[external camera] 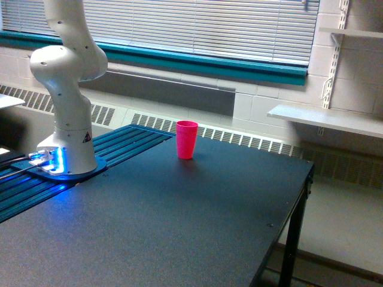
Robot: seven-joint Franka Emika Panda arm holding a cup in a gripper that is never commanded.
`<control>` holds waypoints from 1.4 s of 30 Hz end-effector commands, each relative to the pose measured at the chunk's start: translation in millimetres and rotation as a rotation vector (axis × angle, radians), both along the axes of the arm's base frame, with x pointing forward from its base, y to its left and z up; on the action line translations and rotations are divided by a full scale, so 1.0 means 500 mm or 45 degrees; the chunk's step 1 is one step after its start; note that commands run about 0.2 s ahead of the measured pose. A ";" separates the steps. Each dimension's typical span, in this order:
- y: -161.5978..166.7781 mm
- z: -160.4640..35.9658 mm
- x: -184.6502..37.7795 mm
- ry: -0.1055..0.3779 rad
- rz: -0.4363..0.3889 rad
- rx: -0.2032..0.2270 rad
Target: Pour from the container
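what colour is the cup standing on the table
Bright pink, opaque; the cup shows clearly in the exterior view.

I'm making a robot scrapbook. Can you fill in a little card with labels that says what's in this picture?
Robot: white arm, base glowing blue, at the exterior view's left
Gripper: out of the picture, above the top edge
Clear cup for pouring: not seen
Pink cup: upright, alone, toward the table's far edge
Table: dark top
Behind: window blinds, wall heater, shelf at the exterior view's right
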State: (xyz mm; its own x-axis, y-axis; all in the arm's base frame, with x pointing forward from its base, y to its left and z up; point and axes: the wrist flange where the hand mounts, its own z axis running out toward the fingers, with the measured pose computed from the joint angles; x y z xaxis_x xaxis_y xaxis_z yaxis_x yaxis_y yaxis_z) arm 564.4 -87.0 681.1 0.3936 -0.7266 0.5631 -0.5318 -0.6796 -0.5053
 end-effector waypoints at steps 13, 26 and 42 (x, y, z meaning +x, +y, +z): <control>0.051 -0.031 0.023 0.061 0.038 -0.019; 0.147 -0.029 0.007 0.097 0.070 -0.075; 0.292 -0.008 -0.106 0.115 0.095 -0.187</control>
State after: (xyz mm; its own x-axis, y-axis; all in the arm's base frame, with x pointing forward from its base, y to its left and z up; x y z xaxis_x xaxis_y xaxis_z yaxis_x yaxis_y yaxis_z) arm 532.9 37.1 670.0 0.5213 -0.5799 0.6261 -0.4999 -0.8021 -0.3266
